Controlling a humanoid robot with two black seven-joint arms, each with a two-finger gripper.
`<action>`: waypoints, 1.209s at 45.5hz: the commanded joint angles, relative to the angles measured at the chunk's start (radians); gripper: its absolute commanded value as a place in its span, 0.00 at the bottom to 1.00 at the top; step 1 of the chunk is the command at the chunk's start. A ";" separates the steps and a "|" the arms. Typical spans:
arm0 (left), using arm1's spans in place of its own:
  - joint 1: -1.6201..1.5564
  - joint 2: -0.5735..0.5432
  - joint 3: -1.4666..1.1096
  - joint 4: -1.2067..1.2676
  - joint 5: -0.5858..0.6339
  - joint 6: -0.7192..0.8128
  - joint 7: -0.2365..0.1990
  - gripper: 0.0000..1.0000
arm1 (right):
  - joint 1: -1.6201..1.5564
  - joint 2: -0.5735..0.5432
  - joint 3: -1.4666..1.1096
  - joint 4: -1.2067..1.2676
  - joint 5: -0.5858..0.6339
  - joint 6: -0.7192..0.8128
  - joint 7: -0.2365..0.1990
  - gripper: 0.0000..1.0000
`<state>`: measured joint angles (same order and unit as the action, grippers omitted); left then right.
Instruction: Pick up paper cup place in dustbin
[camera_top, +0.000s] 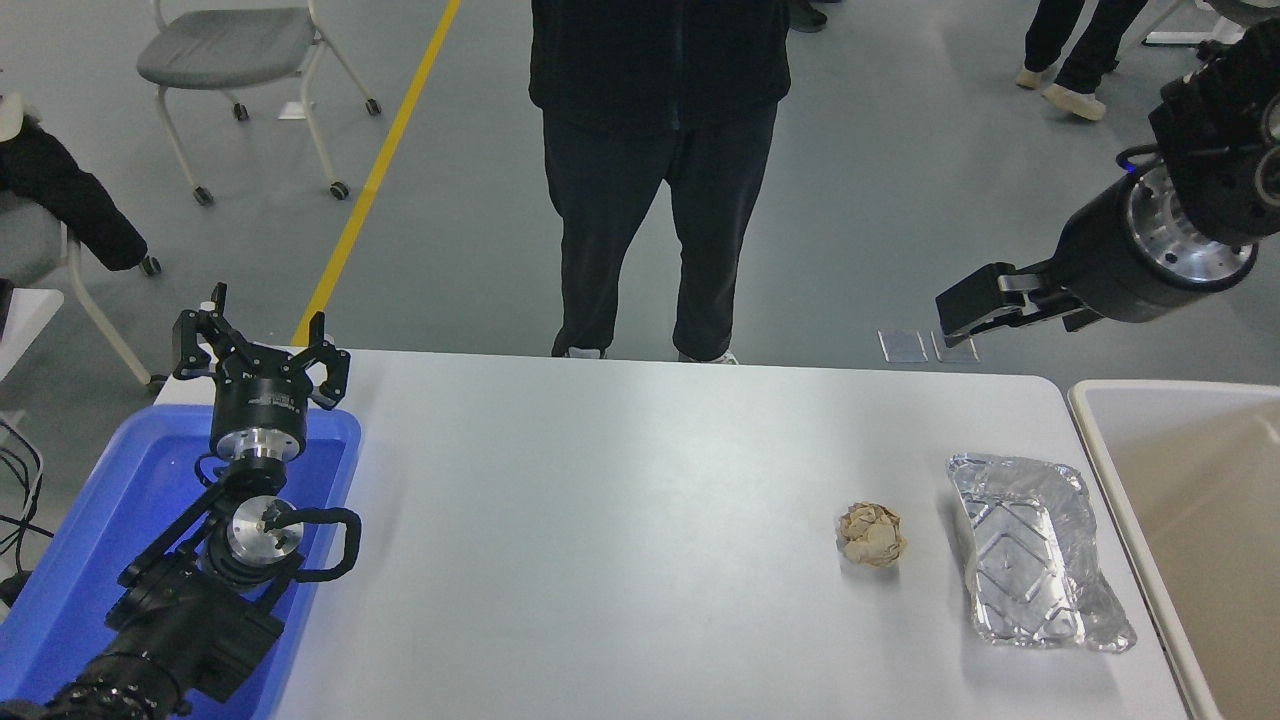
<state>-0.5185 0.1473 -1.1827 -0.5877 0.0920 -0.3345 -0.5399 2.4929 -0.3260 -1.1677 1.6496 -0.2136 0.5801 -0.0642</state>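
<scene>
Room: grey smooth floor (900, 200) with a yellow line (375, 180) running across it; a grey-seated wheeled chair (235, 60) at the far left; a person in dark clothes (655, 170) stands at the bench's far edge.
Bench: white, matt, rounded corners (600, 540).
Dustbin: large cream plastic tub with a thick rounded rim (1085, 405), just beside the bench's right end, only partly in view.
Blue tray: glossy blue plastic, rectangular (70, 570), on the bench's left end under the left arm.
Left gripper (262, 355): parked over the tray's far end; its fingers are spread wide, holding nothing.
Right gripper (975, 310): high in the air past the bench's far right corner; its fingers are spread wide.
Foil tray: crinkled silver, shiny, dented (1035, 550), near the dustbin.
Paper ball: crumpled brown (872, 535), just left of the foil tray.
Paper cup: nowhere in view.
</scene>
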 joint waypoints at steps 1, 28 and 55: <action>0.000 0.000 0.000 0.000 0.000 0.000 0.000 0.99 | 0.024 0.139 0.025 -0.016 0.152 0.044 -0.005 1.00; 0.000 0.000 0.000 0.000 0.000 0.000 0.000 0.99 | -0.081 0.160 -0.001 -0.091 0.178 0.053 -0.003 1.00; 0.000 0.000 0.000 0.000 0.000 0.000 0.000 0.99 | -0.057 0.108 -0.046 -0.094 0.191 0.205 0.000 1.00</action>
<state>-0.5185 0.1473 -1.1827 -0.5878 0.0920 -0.3345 -0.5400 2.4253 -0.1923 -1.1989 1.5576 -0.0281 0.7323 -0.0648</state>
